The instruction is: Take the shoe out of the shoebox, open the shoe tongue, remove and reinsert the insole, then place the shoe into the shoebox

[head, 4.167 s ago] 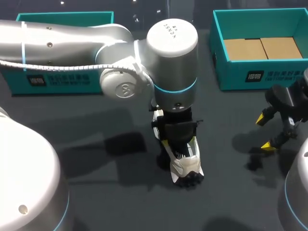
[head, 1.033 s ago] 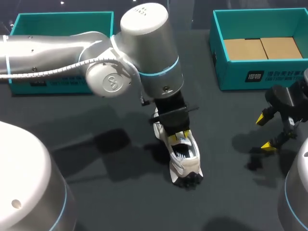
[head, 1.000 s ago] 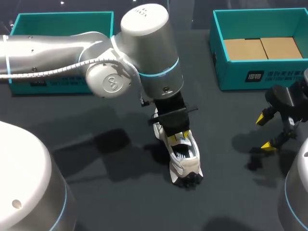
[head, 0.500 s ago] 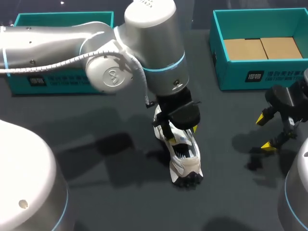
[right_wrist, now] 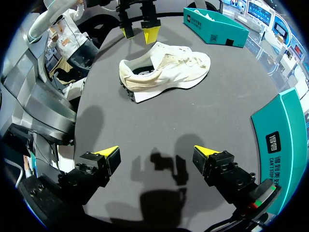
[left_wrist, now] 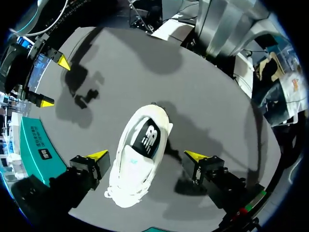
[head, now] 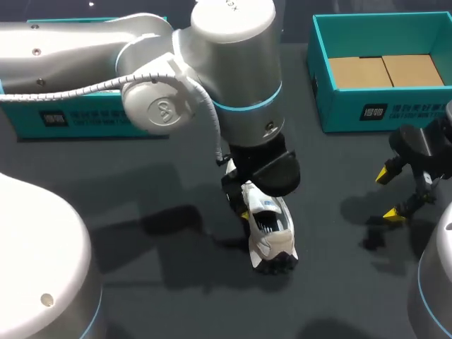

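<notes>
Straddling the half-hidden shoe point(head: 272, 240), left gripper point(left_wrist: 147, 155) seems spread, untouching; right gripper point(right_wrist: 155, 151) gapes empty.

One table point(head: 176, 296), three cameras
Head camera looks down from behind; left wrist camera hangs close over the shoe point(left_wrist: 140, 162); right wrist camera sees that shoe from farther off.

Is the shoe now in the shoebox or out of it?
Out: the shoe stands on the table, between the open fingers of the left gripper, no box around it.
</notes>
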Tool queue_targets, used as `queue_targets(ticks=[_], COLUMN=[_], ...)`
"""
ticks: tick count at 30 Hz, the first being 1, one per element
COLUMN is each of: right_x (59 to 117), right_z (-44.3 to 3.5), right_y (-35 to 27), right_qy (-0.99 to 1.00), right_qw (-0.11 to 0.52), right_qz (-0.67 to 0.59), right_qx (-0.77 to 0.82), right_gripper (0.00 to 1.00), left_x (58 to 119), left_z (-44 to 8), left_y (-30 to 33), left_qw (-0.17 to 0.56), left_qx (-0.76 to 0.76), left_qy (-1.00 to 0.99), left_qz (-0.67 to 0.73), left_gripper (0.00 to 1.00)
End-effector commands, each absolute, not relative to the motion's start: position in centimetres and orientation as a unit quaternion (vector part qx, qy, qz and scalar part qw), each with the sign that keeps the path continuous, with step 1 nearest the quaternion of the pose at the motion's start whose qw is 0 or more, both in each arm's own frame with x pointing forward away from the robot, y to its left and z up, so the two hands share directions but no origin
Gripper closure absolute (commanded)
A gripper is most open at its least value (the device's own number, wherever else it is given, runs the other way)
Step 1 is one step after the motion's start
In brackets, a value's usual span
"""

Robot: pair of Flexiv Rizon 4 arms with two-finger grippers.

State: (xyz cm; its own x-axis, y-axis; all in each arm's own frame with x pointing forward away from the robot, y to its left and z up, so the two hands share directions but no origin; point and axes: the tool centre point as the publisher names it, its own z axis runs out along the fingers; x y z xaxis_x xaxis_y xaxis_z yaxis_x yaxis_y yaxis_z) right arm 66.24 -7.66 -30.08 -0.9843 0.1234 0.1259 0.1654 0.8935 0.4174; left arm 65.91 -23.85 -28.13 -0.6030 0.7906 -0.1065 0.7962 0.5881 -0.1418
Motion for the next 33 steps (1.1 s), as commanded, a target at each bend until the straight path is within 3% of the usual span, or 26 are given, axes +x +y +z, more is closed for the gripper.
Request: queue_targets(ticks=[1,4,14,18,21,33], right_x=[66.1,66.1,66.1,66.1,66.1,66.1], right_z=[-30.1,-30.1,-30.1,-30.1,-30.1,-30.1], right_y=[-7.6,-7.6,-7.6,-7.6,-7.6,-7.6], right_qy=[-0.972,-0.972,-0.972,-0.972,-0.972,-0.972], right_qw=[0.047,0.047,0.047,0.047,0.047,0.047], right_qz=[-0.217,-0.217,-0.217,-0.217,-0.217,-0.217], right_qx=[-0.075,-0.075,-0.075,-0.075,-0.075,-0.075], right_gripper=[0.00,0.00,0.00,0.00,0.00,0.00], left_x=[64.6,63.4,63.4,62.8,62.7,62.2], left_z=[-28.9,-28.0,-28.0,-28.9,-28.8,-30.0], left_y=[-24.1,-24.2,-24.2,-25.4,-25.7,-26.0], left_qw=[0.014,0.039,0.039,0.018,-0.047,-0.054], left_qx=[0.330,0.180,0.180,0.075,-0.043,-0.048], left_qy=[0.937,0.981,0.981,0.994,0.994,0.993], left_qz=[-0.112,-0.064,-0.064,-0.078,-0.092,-0.094], left_gripper=[0.00,0.00,0.00,0.00,0.00,0.00])
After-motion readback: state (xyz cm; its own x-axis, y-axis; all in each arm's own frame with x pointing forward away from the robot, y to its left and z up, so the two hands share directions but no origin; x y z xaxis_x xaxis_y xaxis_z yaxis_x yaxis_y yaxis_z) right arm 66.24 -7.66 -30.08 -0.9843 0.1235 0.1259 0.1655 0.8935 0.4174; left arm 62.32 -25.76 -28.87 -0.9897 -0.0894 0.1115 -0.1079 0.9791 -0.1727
